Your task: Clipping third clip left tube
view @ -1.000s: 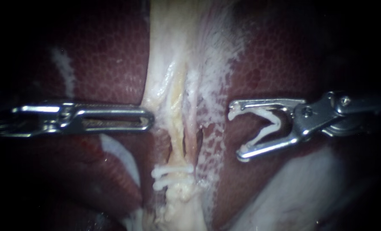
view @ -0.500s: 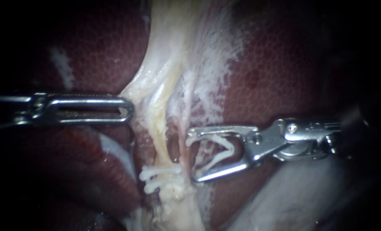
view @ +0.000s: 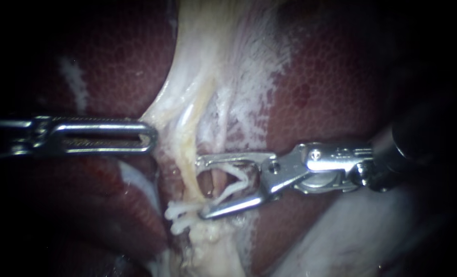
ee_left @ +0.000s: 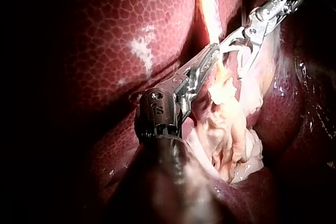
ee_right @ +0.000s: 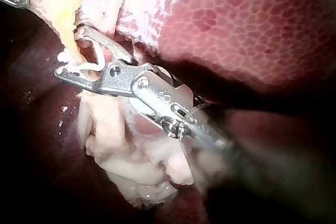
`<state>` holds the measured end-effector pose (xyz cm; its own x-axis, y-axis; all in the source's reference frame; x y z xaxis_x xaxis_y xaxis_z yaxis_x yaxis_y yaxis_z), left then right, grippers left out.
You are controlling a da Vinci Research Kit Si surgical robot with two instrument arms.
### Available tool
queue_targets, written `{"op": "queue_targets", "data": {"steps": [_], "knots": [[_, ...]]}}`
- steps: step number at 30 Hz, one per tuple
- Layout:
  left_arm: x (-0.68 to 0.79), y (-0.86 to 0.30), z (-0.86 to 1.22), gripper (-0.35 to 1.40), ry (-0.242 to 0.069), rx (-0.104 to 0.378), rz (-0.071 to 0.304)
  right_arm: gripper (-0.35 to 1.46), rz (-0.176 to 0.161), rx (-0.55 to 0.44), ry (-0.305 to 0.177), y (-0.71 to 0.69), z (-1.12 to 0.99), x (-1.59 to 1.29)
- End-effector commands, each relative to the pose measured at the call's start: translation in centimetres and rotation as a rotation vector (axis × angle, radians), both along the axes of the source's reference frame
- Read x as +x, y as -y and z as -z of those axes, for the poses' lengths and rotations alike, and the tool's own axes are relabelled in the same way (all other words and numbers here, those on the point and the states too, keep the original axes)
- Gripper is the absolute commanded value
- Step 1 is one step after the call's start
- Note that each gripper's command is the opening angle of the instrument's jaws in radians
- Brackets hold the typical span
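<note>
In the endoscope view my left instrument (view: 149, 136) comes in level, its slotted jaws shut on the edge of the pale tissue sheet (view: 174, 115) and holding it taut to the left. My right instrument (view: 202, 187) holds an open white clip (view: 233, 185) in its wide-apart jaws. These straddle a thin pale tube (view: 217, 179) just above two white clips (view: 179, 214) that sit on the stalk. In the right wrist view the same jaws (ee_right: 68, 50) reach around the yellowish strand (ee_right: 65, 3). The left wrist view shows my left instrument (ee_left: 210, 59) meeting my right instrument (ee_left: 242, 51).
Dark red liver (view: 110, 61) lies on both sides of the pale central band. A smooth pale mass (view: 341, 236) fills the lower right. Ragged cream tissue (ee_right: 136, 166) hangs below the clips.
My right instrument has moved left and down from over the liver, bringing its open clip around the tube. My left instrument has drawn the pale sheet further left.
</note>
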<state>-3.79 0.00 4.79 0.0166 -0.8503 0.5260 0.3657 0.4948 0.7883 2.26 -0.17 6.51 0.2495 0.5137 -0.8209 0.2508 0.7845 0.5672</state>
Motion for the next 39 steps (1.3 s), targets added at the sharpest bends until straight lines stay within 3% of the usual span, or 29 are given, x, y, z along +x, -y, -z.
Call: {"op": "queue_targets", "data": {"steps": [1, 14, 28, 34, 39], "knots": [[0.0, 0.0, 0.0, -0.35, 0.0, 0.0, 0.0, 0.6, 0.005, 0.003, -0.003, 0.01, 0.01, 0.02], [0.03, -0.02, -0.04, -0.35, 0.001, 0.0, -0.002, 0.58, 0.074, 0.07, -0.036, 0.14, 0.24, 0.21], [0.03, -0.03, -0.06, -0.35, 0.001, 0.0, -0.002, 0.55, 0.112, 0.101, -0.053, 0.1, 0.18, 0.49], [0.02, -0.02, -0.05, -0.35, 0.001, 0.0, -0.002, 0.56, 0.104, 0.102, -0.049, 0.03, 0.14, 0.71], [0.02, -0.01, -0.04, -0.35, 0.001, 0.0, -0.002, 0.57, 0.099, 0.1, -0.053, -0.06, 0.13, 0.69]]}}
